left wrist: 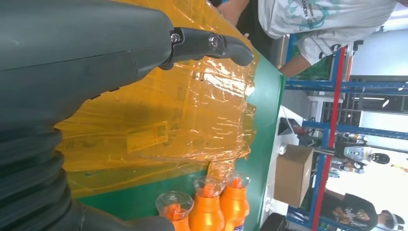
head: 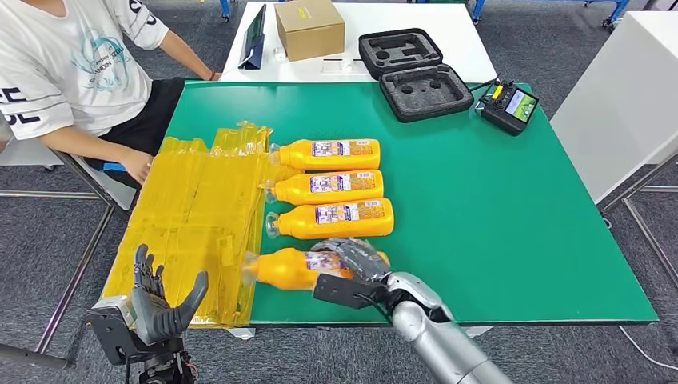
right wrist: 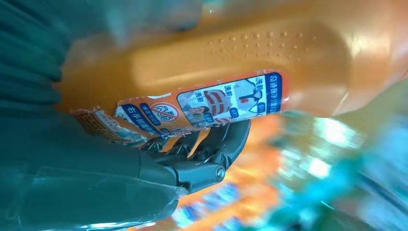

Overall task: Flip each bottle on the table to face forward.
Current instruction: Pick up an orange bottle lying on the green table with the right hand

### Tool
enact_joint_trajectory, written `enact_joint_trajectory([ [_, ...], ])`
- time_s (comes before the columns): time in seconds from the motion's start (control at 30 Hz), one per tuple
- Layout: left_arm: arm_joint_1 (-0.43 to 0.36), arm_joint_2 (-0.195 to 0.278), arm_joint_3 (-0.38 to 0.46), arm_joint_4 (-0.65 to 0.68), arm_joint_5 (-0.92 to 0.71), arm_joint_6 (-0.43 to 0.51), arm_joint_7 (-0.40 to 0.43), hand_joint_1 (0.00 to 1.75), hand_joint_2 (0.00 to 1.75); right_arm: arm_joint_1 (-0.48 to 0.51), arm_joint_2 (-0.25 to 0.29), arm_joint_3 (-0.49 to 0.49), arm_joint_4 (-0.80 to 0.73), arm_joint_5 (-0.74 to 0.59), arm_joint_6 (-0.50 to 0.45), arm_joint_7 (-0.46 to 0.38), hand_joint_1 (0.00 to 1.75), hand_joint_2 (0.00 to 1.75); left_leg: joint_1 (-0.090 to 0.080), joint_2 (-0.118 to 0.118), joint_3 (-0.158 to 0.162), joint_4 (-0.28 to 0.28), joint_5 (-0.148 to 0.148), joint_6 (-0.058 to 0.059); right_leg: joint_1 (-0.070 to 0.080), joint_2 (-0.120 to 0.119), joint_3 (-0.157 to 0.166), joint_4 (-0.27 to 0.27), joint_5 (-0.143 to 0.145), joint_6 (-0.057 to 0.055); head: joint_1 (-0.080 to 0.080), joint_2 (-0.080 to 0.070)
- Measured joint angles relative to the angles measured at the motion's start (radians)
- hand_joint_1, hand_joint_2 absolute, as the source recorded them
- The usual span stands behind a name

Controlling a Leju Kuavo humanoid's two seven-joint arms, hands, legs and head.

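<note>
Several orange bottles lie on their sides in a column on the green table (head: 496, 200), caps to the left. The three far ones (head: 328, 154), (head: 326, 186), (head: 334, 219) show blue-and-white labels upward. My right hand (head: 356, 260) grips the nearest bottle (head: 284, 269) around its label end; the right wrist view shows that bottle (right wrist: 250, 62) close up, with my fingers (right wrist: 211, 144) wrapped under its label. My left hand (head: 160, 304) hangs open off the table's near left corner, fingers spread. Three bottle caps (left wrist: 207, 187) appear in the left wrist view.
Crumpled yellow plastic wrap (head: 200, 216) covers the table's left part. A person (head: 72, 72) sits at the far left, a hand by the wrap. A black foam case (head: 416, 72), a controller (head: 509, 106) and a cardboard box (head: 309, 28) stand at the back.
</note>
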Motion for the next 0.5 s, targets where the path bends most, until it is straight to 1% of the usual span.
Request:
enact_joint_trajectory([
  [0.13,0.010,-0.012,0.004,-0.003,0.003,-0.001,-0.014,0.00,1.75,0.047,0.017,-0.034,-0.090,-0.110,-0.101,-0.120,1.75,1.75,0.000,-0.001,-0.002,0.000,0.000,0.000,0.000,0.000,-0.002,0.000,0.000,0.000,0.000,0.000],
  [0.2,0.015,-0.018,0.005,-0.006,0.003,-0.002,-0.017,0.00,1.75,0.070,0.026,-0.050,-0.135,-0.144,-0.136,-0.163,1.75,1.75,0.000,-0.001,-0.003,0.000,0.000,0.000,0.000,0.000,-0.003,0.000,0.000,0.000,0.000,0.000],
  [0.37,0.022,-0.027,0.013,-0.011,0.003,-0.007,-0.021,0.00,1.75,0.108,0.039,-0.068,-0.199,-0.180,-0.160,-0.203,1.75,1.75,0.000,-0.001,-0.004,0.000,0.000,0.000,0.000,-0.001,-0.004,0.000,-0.001,0.000,0.000,0.000],
  [0.5,0.031,-0.035,0.018,-0.017,0.003,-0.011,-0.024,0.00,1.75,0.136,0.049,-0.081,-0.231,-0.240,-0.208,-0.255,1.75,1.75,0.000,-0.001,-0.004,0.000,-0.001,0.000,0.000,0.000,-0.004,0.000,0.000,0.000,0.000,0.000],
])
